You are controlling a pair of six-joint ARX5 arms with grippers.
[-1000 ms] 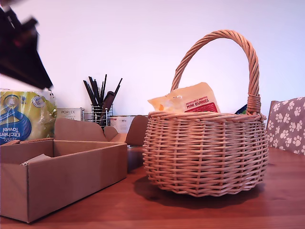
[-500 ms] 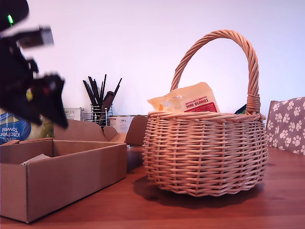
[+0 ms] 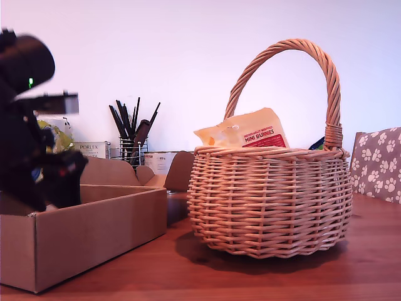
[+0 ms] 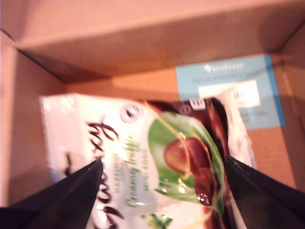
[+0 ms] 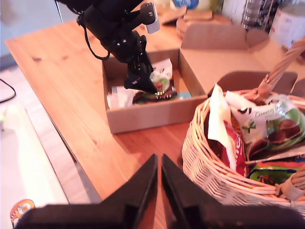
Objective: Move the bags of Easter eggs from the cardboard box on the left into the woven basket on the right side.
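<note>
My first gripper (image 4: 162,191) is spread wide inside the cardboard box (image 3: 94,232); a green-and-white bag (image 4: 157,167) lies on the box floor between its fingers (image 4: 71,191), ungripped. My second gripper (image 5: 159,183) is closed and empty beside the woven basket (image 5: 214,167).

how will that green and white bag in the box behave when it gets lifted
The bag looks glossy and creased, so it will probably flex and sag rather than stay flat. Its shiny film may slip between my first pincer fingers. It seems light for its size.
</note>
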